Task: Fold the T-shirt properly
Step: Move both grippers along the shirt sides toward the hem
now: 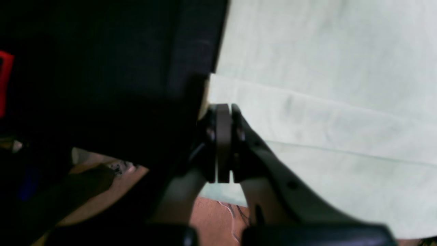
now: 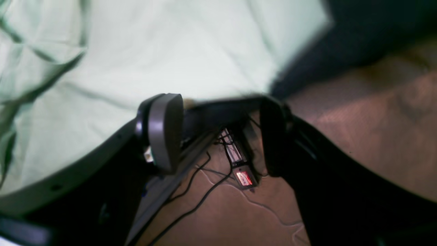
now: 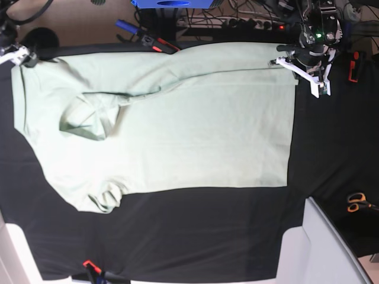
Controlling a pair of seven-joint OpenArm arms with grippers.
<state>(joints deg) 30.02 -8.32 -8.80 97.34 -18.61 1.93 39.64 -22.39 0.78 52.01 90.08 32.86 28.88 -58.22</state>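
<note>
The pale mint-green T-shirt lies spread across the black table, with a loose fold along its far edge and rumpled sleeves at the left. At the shirt's far right corner my left gripper is shut; in the left wrist view the gripper has its pads pressed together at the hem, and whether cloth is pinched does not show. My right gripper sits at the shirt's far left corner. It is open, straddling the table edge with one pad over the cloth.
Orange-handled scissors lie at the right edge. A white box stands at the front right. Red clamps hold the table cover. Cables and a lit power strip lie on the floor beyond the far edge.
</note>
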